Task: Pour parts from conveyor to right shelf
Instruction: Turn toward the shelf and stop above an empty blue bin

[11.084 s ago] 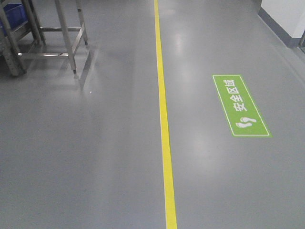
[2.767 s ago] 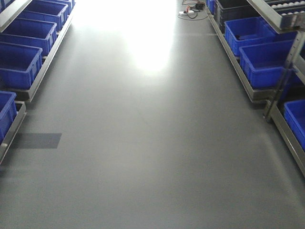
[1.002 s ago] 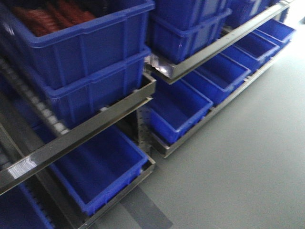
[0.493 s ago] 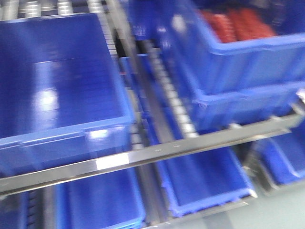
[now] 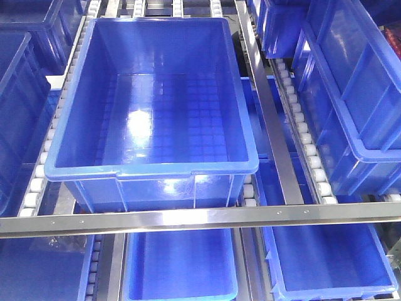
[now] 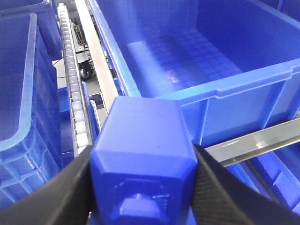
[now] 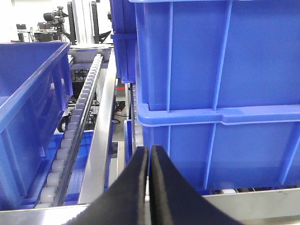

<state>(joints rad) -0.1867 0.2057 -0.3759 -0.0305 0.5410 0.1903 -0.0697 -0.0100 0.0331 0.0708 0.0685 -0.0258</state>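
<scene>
Front view, looking down on the right shelf. A large blue central bin sits on tracks of white rollers, its gridded floor in full view. Its near wall lies just behind the steel front rail, which runs left to right across the scene. Three lower bins show beneath the rail. Stacked bins stand on the right, and a left bin is cut off by the frame edge.

Left wrist view. The left gripper is clamped on the part, a bright-blue block. Its black fingers press the block's left and right sides. A short stud shows on the block's near face. The part hangs in the air in front of the near left corner of the central bin, over the roller track that runs between that bin and the left bin. The front rail passes on the right, below the bin's rim.

Right wrist view. The right gripper has its two fingers pressed together, with nothing between them. It points along the shelf, with the stacked bins just to its right. A roller track and a steel rail run away to its left.
</scene>
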